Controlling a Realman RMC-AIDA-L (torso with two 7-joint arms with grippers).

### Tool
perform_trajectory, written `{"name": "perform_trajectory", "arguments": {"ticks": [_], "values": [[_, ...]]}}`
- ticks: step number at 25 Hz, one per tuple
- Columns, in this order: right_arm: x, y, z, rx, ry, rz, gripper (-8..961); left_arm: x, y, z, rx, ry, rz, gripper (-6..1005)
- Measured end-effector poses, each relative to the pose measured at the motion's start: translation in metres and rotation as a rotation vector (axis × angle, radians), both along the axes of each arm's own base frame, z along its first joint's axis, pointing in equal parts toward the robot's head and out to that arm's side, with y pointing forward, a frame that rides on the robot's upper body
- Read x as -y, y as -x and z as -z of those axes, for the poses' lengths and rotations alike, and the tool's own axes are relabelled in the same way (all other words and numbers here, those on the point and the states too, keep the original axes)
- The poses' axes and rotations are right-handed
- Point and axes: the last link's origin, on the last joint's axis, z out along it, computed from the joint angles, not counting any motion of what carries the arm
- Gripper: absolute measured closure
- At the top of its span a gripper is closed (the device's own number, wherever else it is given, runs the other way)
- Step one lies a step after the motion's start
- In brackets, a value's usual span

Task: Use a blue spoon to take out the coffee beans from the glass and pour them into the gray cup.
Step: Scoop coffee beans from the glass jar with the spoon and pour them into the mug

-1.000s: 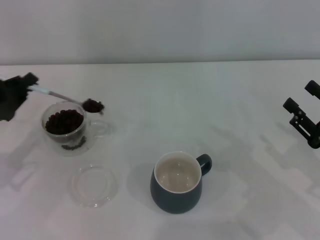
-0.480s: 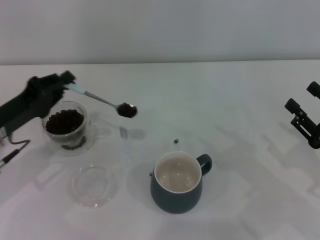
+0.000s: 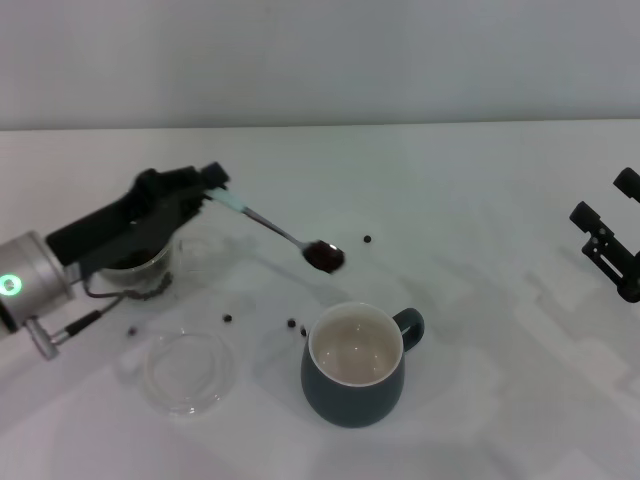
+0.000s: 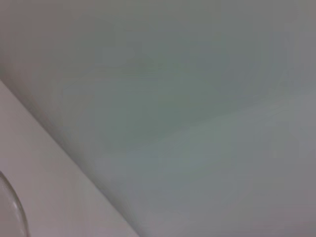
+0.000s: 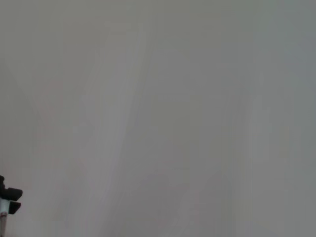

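Blue spoon (image 3: 268, 226) is pinched by its pale handle end in your left gripper (image 3: 208, 188), fingers closed tight on it. From there the thin metal neck slopes down and away to the robot's right, and the bowl hangs in the air w/ a dark load of coffee beans (image 3: 324, 256) in it. The bowl sits a bit above and behind the gray cup (image 3: 355, 366), near its rim on the left side, not over the opening.

Gray cup is upright on the table (image 3: 480, 200), cream inside, can't see any beans in it, handle pointing to the right and back.

Your left arm reaches across in front of the glass (image 3: 150, 272), so you only get part of its clear wall and a dark bit low down; can't tell how many beans are inside. A flat clear glass dish (image 3: 188, 370) lies just in front of the glass, apart from the cup.

Loose beans (image 3: 291, 324) are scattered on the table: two just left of the cup, one nearer the dish, one by the arm's cable, and one farther back past the spoon bowl.

Right gripper (image 3: 608, 232) is parked way off at the right edge, fingers spread, holding nothing. Wrist views give basically nothing, just blank gray.
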Motion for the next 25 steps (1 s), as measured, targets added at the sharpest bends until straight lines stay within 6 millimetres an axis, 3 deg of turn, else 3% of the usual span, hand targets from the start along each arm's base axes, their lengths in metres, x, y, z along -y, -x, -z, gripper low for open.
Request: {"name": "perform_trajectory", "arguments": {"ticks": [10,25], "values": [[0.005,-0.004,0.000,0.004,-0.001,0.013,336,0.004,-0.014,0.021,-0.023,0.081,0.056,862],[0.006,-0.005,-0.001,0.010,-0.005,0.017,336,-0.002,-0.012,0.011,-0.106,0.032,0.115,863]]}}
